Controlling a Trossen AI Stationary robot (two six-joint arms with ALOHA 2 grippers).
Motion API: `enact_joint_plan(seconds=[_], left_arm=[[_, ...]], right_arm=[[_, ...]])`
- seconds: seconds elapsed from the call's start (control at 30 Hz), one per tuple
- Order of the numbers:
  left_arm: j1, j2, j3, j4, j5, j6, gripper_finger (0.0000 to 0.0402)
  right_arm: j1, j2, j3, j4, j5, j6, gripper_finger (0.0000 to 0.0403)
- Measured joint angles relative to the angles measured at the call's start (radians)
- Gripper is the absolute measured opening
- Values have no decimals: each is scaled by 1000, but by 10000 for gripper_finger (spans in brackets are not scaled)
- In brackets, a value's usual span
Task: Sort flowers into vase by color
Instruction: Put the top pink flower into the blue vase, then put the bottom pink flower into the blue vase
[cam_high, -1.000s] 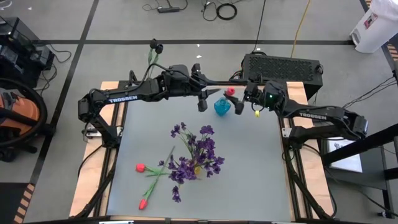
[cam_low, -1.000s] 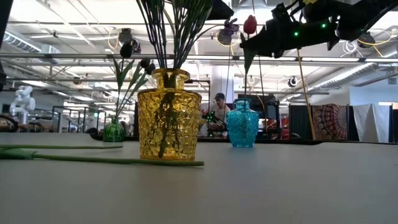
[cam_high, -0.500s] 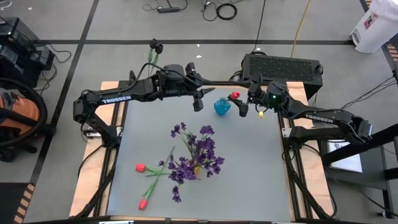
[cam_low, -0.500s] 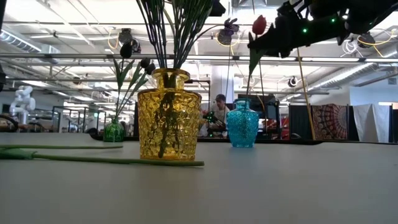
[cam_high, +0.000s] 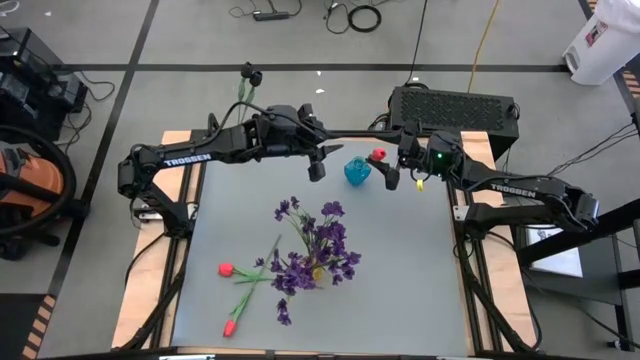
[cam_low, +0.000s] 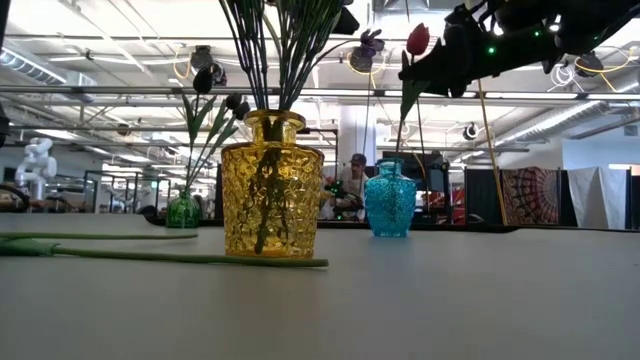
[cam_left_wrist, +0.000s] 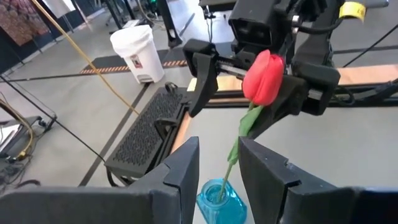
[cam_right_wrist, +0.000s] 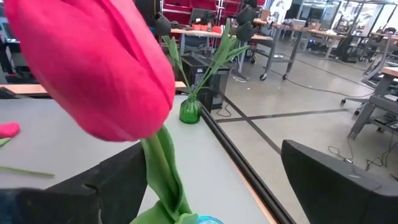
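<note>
A red tulip stands tilted with its stem's lower end in the mouth of the small blue vase at the table's far side. My right gripper is open around the tulip's head, above the vase. My left gripper is open and empty just left of the vase, with the tulip ahead of its fingers. Two more red tulips lie on the table at the near left. Purple sprays stand in the yellow vase. Black-headed blooms stand in the green vase. My right gripper is open, and the tulip's stem just below the head lies against the inner side of one finger. The other finger stands well apart. The fingers come level from the table's right. The tulip stands tilted, its lower end in the blue vase.
A long green stem lies on the table beside the yellow vase. A black box sits beyond the table's far right edge. A person shows in the room behind.
My right gripper has gone a little toward the table's right edge, and the tulip's head has tipped that way with it while its stem stays in the blue vase. My left gripper has drawn back slightly toward the table's left.
</note>
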Motion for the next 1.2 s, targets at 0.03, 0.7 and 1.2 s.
enact_joint_plan(seconds=[0.03,0.7,1.2], left_arm=[[0,0,0,-8,0,0,118],[0,-11,0,-112,-78,7,118],[-11,-151,1,-551,-149,-68,118]], right_arm=[[0,0,0,-4,0,-5,345],[41,-79,0,-180,0,-3,345],[138,-193,0,-396,0,0,345]])
